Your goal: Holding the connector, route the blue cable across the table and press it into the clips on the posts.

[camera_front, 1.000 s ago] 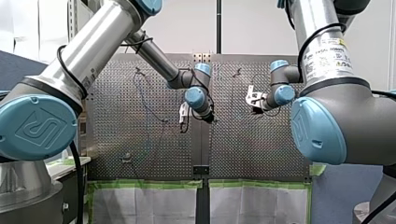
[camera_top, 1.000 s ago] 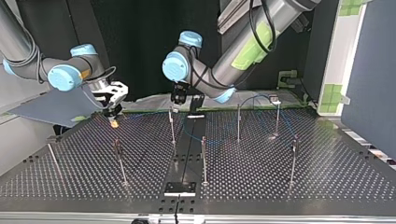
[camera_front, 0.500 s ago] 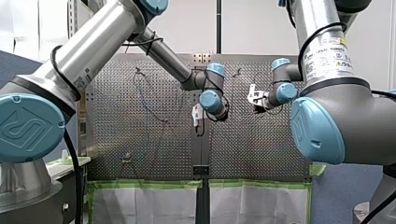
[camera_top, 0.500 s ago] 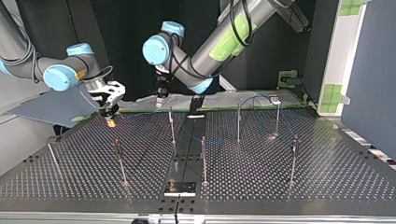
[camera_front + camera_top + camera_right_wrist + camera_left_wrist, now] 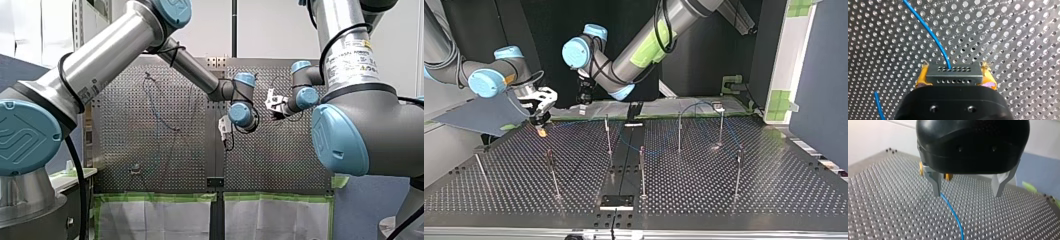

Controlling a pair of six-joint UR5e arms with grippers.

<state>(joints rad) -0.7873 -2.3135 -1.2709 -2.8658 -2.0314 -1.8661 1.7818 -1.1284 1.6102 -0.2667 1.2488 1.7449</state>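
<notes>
The grey connector [image 5: 953, 74] sits clamped between the yellow pads [image 5: 922, 78] of my right gripper [image 5: 954, 77], above the perforated table [image 5: 1023, 37]. The blue cable [image 5: 930, 32] leaves the connector and curves away over the table. My right gripper [image 5: 541, 126] hovers at the top view's left. My left gripper [image 5: 968, 192] stands open, its metal fingers [image 5: 936, 184] wide apart, over the blue cable [image 5: 954, 213] that passes by one fingertip. My left gripper [image 5: 583, 99] hangs lower, close beside the right one. In the front view, my left gripper [image 5: 224, 129] is near my right gripper [image 5: 271, 104].
Several thin posts stand on the table, among them a post [image 5: 608, 135], a post [image 5: 642, 170] and a post [image 5: 679, 132]. Blue cable [image 5: 696, 105] arcs near the far right posts. A small dark plate [image 5: 616, 201] lies at the near edge.
My left arm has swung across the table toward my right gripper, leftward in the top view and rightward in the front view. My right gripper has barely moved.
</notes>
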